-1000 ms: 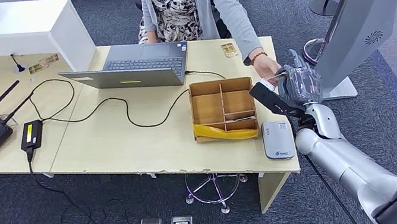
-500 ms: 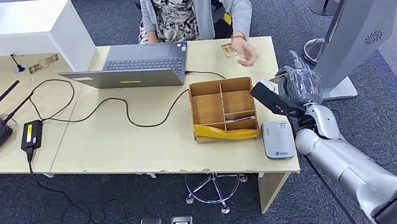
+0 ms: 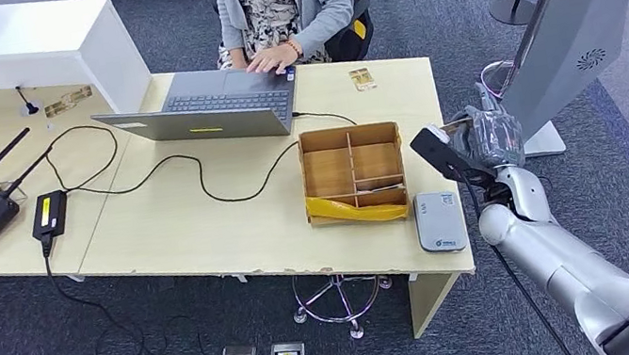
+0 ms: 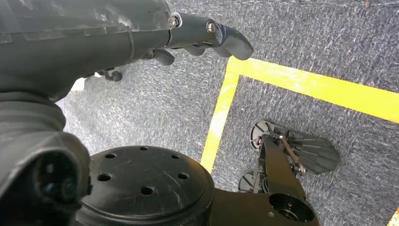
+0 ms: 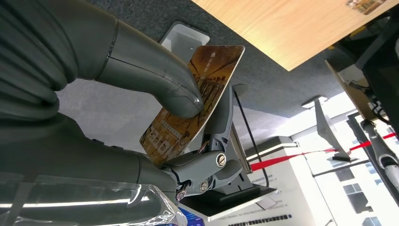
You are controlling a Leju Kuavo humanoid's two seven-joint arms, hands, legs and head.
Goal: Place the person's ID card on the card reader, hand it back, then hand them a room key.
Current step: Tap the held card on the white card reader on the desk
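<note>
My right hand (image 3: pixel 481 140) hovers just off the desk's right edge, level with the cardboard box (image 3: pixel 354 174). It pinches a brown-and-gold patterned card (image 5: pixel 214 70) between the thumb (image 5: pixel 155 75) and the fingers behind it. The grey card reader (image 3: pixel 441 221) lies flat on the desk's near right corner, a little nearer to me than the hand. The person (image 3: pixel 283 1) sits across the desk with one hand on the laptop (image 3: pixel 214 108). My left hand (image 4: pixel 207 35) hangs over the floor, fingers loose and holding nothing.
A similar card (image 3: pixel 362 79) lies on the desk (image 3: pixel 207 242) near the far right edge. The box has several compartments and yellow tape on its near side. A tall grey kiosk (image 3: pixel 574 31) stands close on my right hand's right. Cables, a radio controller and a phone lie at left.
The person's hand, which touched the card at my right hand, has drawn back to the laptop. My right hand keeps the card and has shifted slightly right.
</note>
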